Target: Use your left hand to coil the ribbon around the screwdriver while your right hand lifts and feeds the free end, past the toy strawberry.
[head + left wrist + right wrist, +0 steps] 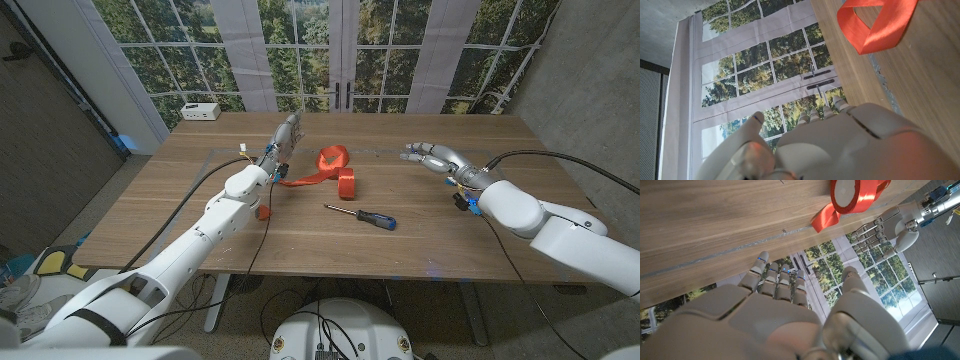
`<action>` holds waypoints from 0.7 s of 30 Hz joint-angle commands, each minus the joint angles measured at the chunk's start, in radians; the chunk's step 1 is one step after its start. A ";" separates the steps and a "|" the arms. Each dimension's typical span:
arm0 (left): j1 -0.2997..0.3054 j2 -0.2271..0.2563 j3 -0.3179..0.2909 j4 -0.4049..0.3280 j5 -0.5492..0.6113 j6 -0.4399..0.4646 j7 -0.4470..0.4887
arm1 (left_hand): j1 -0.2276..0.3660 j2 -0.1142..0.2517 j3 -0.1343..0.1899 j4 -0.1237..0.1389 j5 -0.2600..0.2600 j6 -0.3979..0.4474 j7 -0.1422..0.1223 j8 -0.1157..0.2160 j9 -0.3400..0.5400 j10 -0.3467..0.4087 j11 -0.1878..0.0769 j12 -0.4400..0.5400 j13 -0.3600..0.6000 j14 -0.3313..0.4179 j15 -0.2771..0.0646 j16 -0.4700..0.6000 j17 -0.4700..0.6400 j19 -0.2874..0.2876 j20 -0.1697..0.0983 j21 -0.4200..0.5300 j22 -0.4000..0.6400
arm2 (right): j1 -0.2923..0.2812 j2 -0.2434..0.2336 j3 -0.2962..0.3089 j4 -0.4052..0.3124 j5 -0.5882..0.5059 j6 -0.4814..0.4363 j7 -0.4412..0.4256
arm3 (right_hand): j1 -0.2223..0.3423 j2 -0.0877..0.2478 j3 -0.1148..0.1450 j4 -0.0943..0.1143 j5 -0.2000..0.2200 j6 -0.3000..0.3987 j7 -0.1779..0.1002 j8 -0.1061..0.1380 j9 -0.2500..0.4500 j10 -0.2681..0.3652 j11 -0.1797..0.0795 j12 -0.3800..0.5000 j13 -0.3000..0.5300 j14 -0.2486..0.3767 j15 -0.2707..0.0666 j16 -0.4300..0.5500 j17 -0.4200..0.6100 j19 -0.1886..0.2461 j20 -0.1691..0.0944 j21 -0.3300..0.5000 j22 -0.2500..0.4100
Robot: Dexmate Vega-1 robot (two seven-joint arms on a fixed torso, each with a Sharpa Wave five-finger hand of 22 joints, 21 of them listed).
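The blue-handled screwdriver with a thin metal shaft [362,215] lies on the brown wooden table [400,255], nearest to the robot of the things in the middle; I take it as the landmark. A small red object [264,212], too small to identify, lies well to the left of the screwdriver, just beside the left arm; a spool of orange-red ribbon [346,181] stands just beyond the screwdriver, and its free band makes a loop [331,158] farther back and runs left to the left hand [283,138]; this hand is beyond and left of the screwdriver, fingers straight and apart, holding nothing as far as I can see; the right hand [437,156] is beyond and right of the screwdriver, fingers spread, empty; a white box [201,111] sits at the far left corner of the table.
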 commanded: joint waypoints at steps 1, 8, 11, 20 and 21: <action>-0.008 -0.009 0.002 0.021 -0.006 -0.016 -0.019 | 0.009 0.020 0.001 -0.005 -0.002 -0.076 -0.007 0.001 0.005 -0.119 0.001 -0.001 0.004 -0.115 0.001 -0.001 0.003 0.002 0.003 -0.003 0.002 | -0.016 -0.039 0.006 -0.076 -0.037 -0.081 0.005 | 0.012 0.002 0.001 -0.009 -0.001 0.008 0.001 0.005 0.004 0.009 0.000 0.002 0.003 0.009 0.002 0.005 0.004 0.008 0.000 -0.001 0.002; -0.020 -0.019 0.008 0.040 -0.004 -0.016 -0.023 | 0.010 0.022 0.001 -0.005 -0.002 -0.075 -0.007 0.000 0.006 -0.117 0.004 -0.001 0.004 -0.114 0.003 -0.001 0.003 0.004 0.003 -0.004 0.002 | 0.000 -0.076 -0.002 -0.128 -0.058 -0.160 0.033 | 0.021 0.003 0.005 -0.012 -0.003 0.009 -0.002 0.004 0.004 0.011 -0.003 0.001 0.003 0.012 -0.004 0.004 0.004 0.010 0.000 -0.002 0.001; -0.023 -0.022 0.008 0.048 -0.007 -0.018 -0.030 | 0.011 0.023 0.001 -0.004 -0.002 -0.075 -0.006 -0.001 0.006 -0.118 0.005 -0.002 0.004 -0.114 0.003 -0.002 0.003 0.004 0.003 -0.005 0.002 | 0.009 -0.089 -0.007 -0.137 -0.058 -0.179 0.051 | 0.026 0.002 0.006 -0.013 -0.004 0.009 -0.003 0.004 0.004 0.010 -0.005 0.000 0.003 0.012 -0.005 0.003 0.004 0.011 0.000 -0.003 0.001; -0.031 -0.030 0.014 0.060 -0.002 -0.012 -0.027 | 0.011 0.025 0.002 -0.004 -0.003 -0.075 -0.006 -0.002 0.006 -0.119 0.005 -0.004 0.004 -0.114 0.001 -0.002 0.003 0.005 0.003 -0.007 0.002 | 0.092 -0.141 -0.061 -0.164 -0.068 -0.247 0.156 | 0.033 0.001 0.008 -0.015 -0.007 0.010 -0.005 0.002 0.004 0.011 -0.005 -0.002 0.003 0.014 -0.006 0.002 0.004 0.014 0.000 -0.004 0.001; -0.033 -0.033 0.014 0.066 -0.003 -0.017 -0.031 | 0.012 0.025 0.002 -0.004 -0.003 -0.074 -0.006 -0.002 0.006 -0.118 0.005 -0.003 0.004 -0.114 0.001 -0.002 0.003 0.005 0.003 -0.007 0.002 | 0.109 -0.145 -0.074 -0.166 -0.075 -0.255 0.172 | 0.034 0.000 0.008 -0.015 -0.007 0.010 -0.005 0.002 0.004 0.011 -0.005 -0.002 0.003 0.013 -0.007 0.002 0.004 0.014 0.000 -0.004 0.001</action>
